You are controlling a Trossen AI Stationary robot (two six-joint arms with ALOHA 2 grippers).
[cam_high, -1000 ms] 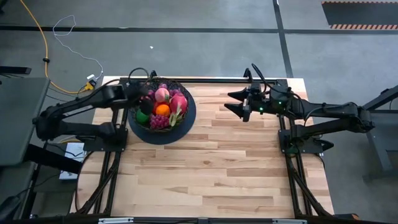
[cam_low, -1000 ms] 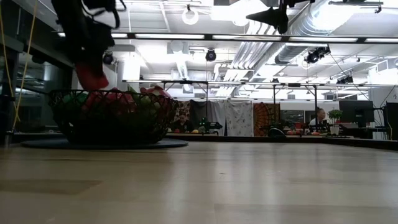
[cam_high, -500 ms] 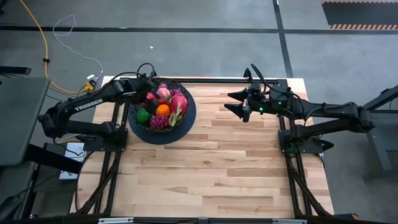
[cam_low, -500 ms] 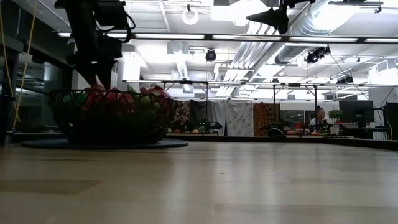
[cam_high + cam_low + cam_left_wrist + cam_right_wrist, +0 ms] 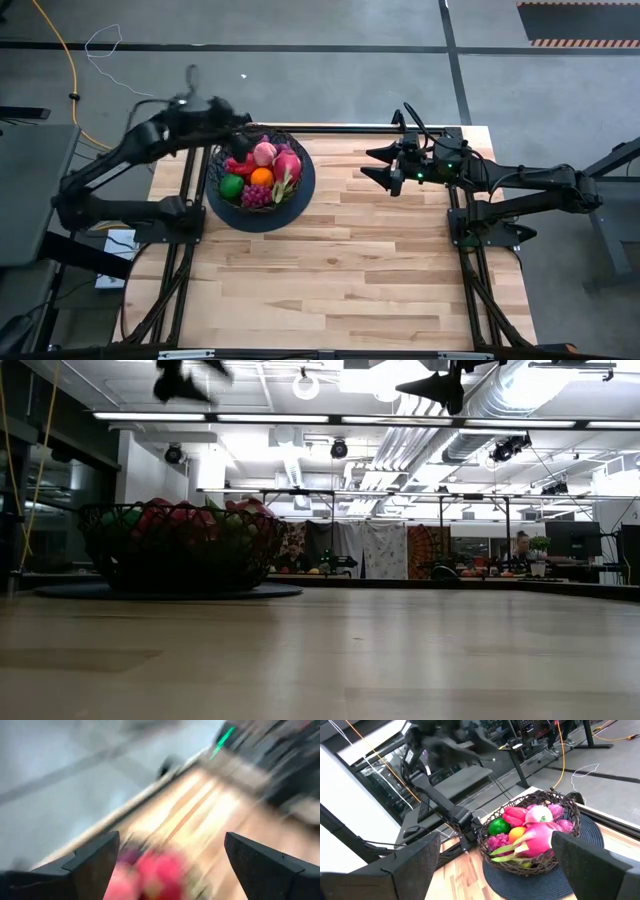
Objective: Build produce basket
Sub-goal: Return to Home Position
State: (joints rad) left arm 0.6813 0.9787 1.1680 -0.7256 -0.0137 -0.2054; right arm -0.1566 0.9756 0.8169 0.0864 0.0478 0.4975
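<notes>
Since half a second before, the left gripper (image 5: 171, 835) had lifted clear of the basket (image 5: 150, 565) and hung high above its far-left edge, fingers spread wide and holding nothing. We saw the basket on its dark round base (image 5: 520, 887) at the far left of the table (image 5: 350, 270). In it we counted one green lime (image 5: 231, 185), one orange (image 5: 261, 177), one red pepper (image 5: 238, 165), one pink peach (image 5: 264, 153), one pink piece with green leaves (image 5: 287, 166) and two grape bunches (image 5: 256, 196). Well apart, over the table's far right, the right gripper (image 5: 365, 162) hovered, wide and empty.
</notes>
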